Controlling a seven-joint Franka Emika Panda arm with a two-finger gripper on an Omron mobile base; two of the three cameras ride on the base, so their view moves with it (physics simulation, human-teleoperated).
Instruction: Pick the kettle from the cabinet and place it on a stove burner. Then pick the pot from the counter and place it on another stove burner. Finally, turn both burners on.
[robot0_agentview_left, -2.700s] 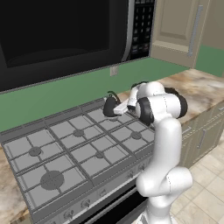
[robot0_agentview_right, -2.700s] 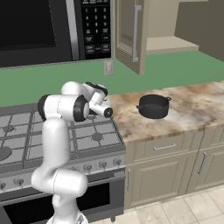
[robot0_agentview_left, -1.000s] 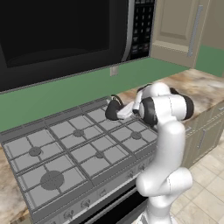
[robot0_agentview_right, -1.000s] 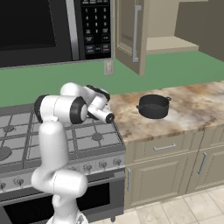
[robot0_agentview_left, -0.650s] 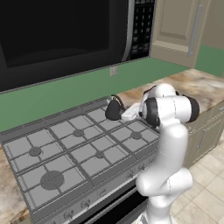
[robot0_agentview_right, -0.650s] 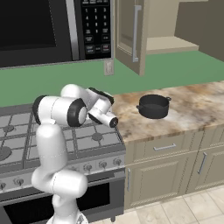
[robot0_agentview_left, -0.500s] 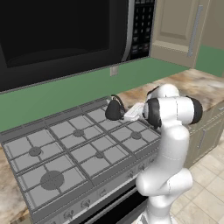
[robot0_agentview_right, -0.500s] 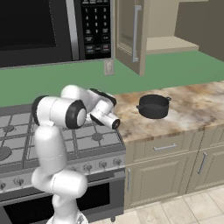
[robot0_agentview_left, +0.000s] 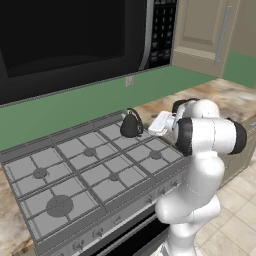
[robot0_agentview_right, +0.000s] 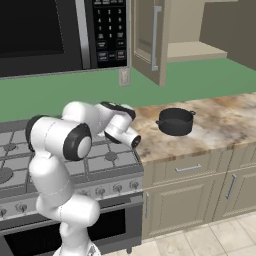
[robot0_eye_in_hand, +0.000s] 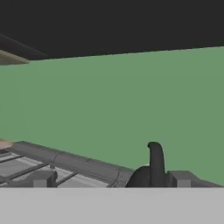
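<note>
The black kettle (robot0_agentview_left: 131, 125) stands upright on the stove's rear right burner. My gripper (robot0_agentview_left: 153, 126) hovers just right of it, open and holding nothing. In the hand view the gripper (robot0_eye_in_hand: 111, 179) has its fingertips (robot0_eye_in_hand: 42, 178) wide apart, and the kettle's arched handle (robot0_eye_in_hand: 154, 158) rises just inside the right one, against the green wall. The dark pot (robot0_agentview_right: 175, 121) sits on the marbled counter (robot0_agentview_right: 220, 120), right of the stove. The cabinet (robot0_agentview_right: 185, 30) above it has its door (robot0_agentview_right: 150, 35) swung open. The front right burner (robot0_agentview_left: 155, 155) is bare.
A black microwave (robot0_agentview_left: 75, 40) hangs low over the stove (robot0_agentview_left: 75, 170). The open cabinet door juts out above the counter's left end. My own white arm (robot0_agentview_right: 65, 140) stands over the stove's front right corner. Drawers and base cabinets (robot0_agentview_right: 190, 190) sit under the counter.
My hand has drawn back from the kettle, to the right and toward the stove's front. The kettle stays on its burner. The jaws remain wide open.
</note>
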